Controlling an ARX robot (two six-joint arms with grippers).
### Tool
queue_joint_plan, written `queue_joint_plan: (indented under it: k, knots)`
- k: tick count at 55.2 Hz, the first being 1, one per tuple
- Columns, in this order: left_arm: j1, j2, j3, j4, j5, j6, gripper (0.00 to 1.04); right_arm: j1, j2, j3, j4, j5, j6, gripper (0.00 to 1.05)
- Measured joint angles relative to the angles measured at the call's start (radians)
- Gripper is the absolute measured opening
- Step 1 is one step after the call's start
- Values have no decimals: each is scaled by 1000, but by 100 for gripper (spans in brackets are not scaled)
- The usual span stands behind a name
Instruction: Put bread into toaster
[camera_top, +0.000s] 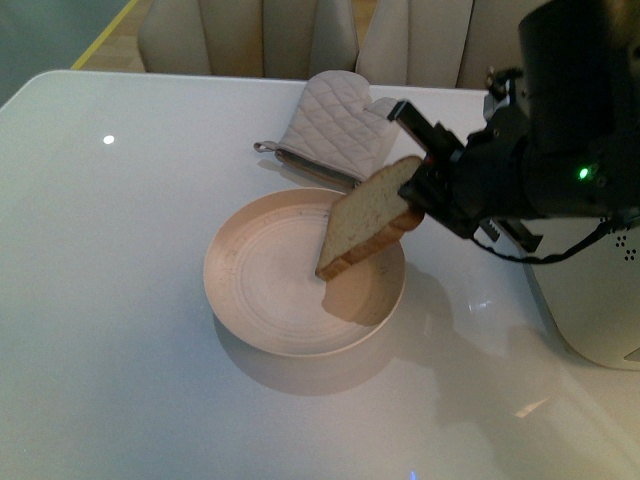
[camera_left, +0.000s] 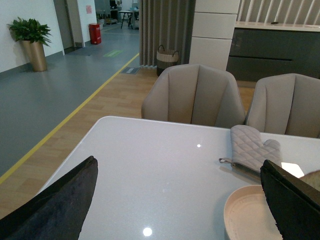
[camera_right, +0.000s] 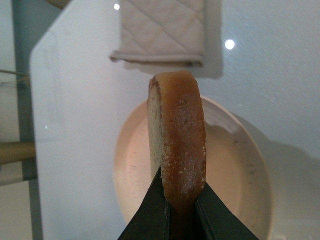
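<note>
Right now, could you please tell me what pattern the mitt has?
The mitt is pale grey-beige with diamond quilting, which shows best in the front view.

Speckled tan bread (camera_top: 365, 220) with brown crust, pale pink plate (camera_top: 240, 275), grey diamond-quilted mitt (camera_top: 335, 125), grey toaster (camera_top: 600, 310), black fingers (camera_right: 145, 225).

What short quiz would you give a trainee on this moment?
1. True or false: the bread lies flat on the plate.
2. What lies on the table beyond the plate? A) an oven mitt B) a mug C) a knife
3. Fill in: the ___ gripper's fingers are spread with nothing between them.

Key:
1. False. The right gripper holds it tilted over the plate.
2. A.
3. Left: the left gripper is open and empty.
</note>
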Motion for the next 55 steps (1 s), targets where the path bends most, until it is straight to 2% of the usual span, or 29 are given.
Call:
queue_joint_plan:
  k: [7, 15, 18, 23, 27, 38, 44, 55]
  knots:
    - [0, 0, 0, 0, 0, 0, 97, -6, -153, -14, -45, 46, -70, 3]
    - [0, 0, 0, 0, 0, 0, 97, -42, -367, -16, -141, 150, -219, 3]
    - [0, 0, 0, 0, 0, 0, 97, -65, -453, -16, -181, 189, -289, 3]
    - [0, 0, 0, 0, 0, 0, 97, -134, -632, 3, -283, 277, -505, 3]
    - [0, 0, 0, 0, 0, 0, 97, -177, -689, 23, -338, 316, -623, 3]
    - [0, 0, 0, 0, 0, 0, 97, -279, -731, 39, -492, 291, -839, 3]
    - [0, 0, 0, 0, 0, 0, 97, -314, -731, 34, -559, 269, -870, 3]
    - [0, 0, 0, 0, 0, 0, 97, -343, -731, 5, -576, 273, -895, 3]
